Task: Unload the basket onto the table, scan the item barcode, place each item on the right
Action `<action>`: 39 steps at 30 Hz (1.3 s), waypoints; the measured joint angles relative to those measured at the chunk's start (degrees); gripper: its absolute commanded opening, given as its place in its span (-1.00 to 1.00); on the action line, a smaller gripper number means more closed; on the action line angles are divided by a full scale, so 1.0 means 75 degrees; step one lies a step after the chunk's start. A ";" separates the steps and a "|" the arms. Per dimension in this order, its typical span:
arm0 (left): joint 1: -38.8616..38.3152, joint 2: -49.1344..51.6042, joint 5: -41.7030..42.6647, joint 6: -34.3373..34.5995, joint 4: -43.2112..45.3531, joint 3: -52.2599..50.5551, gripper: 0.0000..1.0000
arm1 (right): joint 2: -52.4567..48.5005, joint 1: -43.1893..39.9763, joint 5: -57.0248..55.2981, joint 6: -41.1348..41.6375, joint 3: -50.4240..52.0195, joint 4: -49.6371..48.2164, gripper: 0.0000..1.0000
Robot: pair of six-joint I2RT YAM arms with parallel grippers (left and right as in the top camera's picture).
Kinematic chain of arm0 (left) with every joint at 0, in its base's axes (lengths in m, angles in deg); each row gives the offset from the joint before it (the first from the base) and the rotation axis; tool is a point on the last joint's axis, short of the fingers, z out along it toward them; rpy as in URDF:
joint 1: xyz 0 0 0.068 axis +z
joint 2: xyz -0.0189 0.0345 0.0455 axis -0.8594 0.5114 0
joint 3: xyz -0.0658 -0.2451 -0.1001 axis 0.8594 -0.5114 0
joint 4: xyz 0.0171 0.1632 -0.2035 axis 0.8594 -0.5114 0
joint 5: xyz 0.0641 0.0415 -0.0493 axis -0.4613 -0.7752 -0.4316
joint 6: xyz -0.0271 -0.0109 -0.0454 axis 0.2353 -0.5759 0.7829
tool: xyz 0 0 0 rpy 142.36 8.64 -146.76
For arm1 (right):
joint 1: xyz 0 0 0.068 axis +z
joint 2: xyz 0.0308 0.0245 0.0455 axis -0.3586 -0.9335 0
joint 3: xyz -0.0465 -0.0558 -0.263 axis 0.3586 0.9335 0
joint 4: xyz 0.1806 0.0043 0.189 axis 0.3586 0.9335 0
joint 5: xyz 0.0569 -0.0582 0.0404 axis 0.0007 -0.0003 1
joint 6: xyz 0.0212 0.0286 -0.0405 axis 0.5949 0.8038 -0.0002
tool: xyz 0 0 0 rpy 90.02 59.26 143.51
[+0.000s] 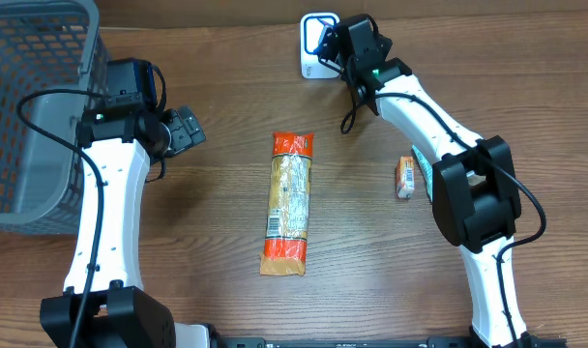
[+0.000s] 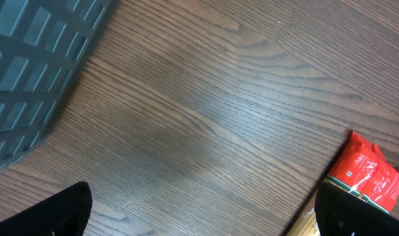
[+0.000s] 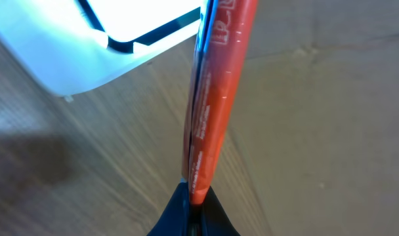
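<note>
Right gripper [image 3: 194, 208]: tips pressed together, pinching a flat red packet [image 3: 212, 98] by its lower edge
Held packet: I see it edge-on, upright, at the white scanner [image 3: 121, 46]; contact unclear; print blurred; overhead, the gripper hides it
Left gripper [image 1: 186, 129]: fingers spread wide, holding nothing; near the grey basket [image 1: 33, 106]
Table [image 1: 226, 77]: long snack packet [image 1: 288, 203] lies mid-table; small orange packet [image 1: 405, 177] sits just beside the right arm, label too small for me to read

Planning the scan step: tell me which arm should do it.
Right. The right hand is shut on a thin orange packet right beside the white scanner. The left hand is open and empty, over by the grey basket.
</note>
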 measured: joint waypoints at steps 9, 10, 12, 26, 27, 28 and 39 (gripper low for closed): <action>0.0000 0.0000 0.0000 0.0000 0.0000 0.0000 0.99 | -0.0256 0.0029 -0.0603 -0.0548 0.0000 -0.0370 -0.93; 0.0000 0.0000 0.0000 0.0000 0.0000 0.0000 0.99 | -0.0318 0.0044 -0.0647 -0.0597 0.0000 -0.0373 -0.93; 0.0000 0.0000 0.0000 0.0000 0.0000 0.0000 1.00 | -0.0408 0.0073 -0.0679 -0.0627 0.0000 -0.0382 -0.93; 0.0000 0.0000 0.0000 0.0000 0.0000 0.0000 1.00 | -0.0679 0.0221 -0.1186 -0.0764 0.0000 -0.0848 -0.93; 0.0000 0.0000 0.0000 0.0000 0.0000 0.0000 1.00 | -0.0699 0.0221 -0.1241 -0.0766 0.0000 -0.0886 -0.93; 0.0000 0.0000 0.0000 0.0000 0.0000 0.0000 0.99 | -0.0729 0.0221 -0.1317 -0.0766 0.0000 -0.0953 -0.93; 0.0000 0.0000 0.0003 0.0000 0.0000 0.0000 1.00 | -0.0784 0.0405 -0.1731 -0.0769 0.0000 -0.1562 -0.93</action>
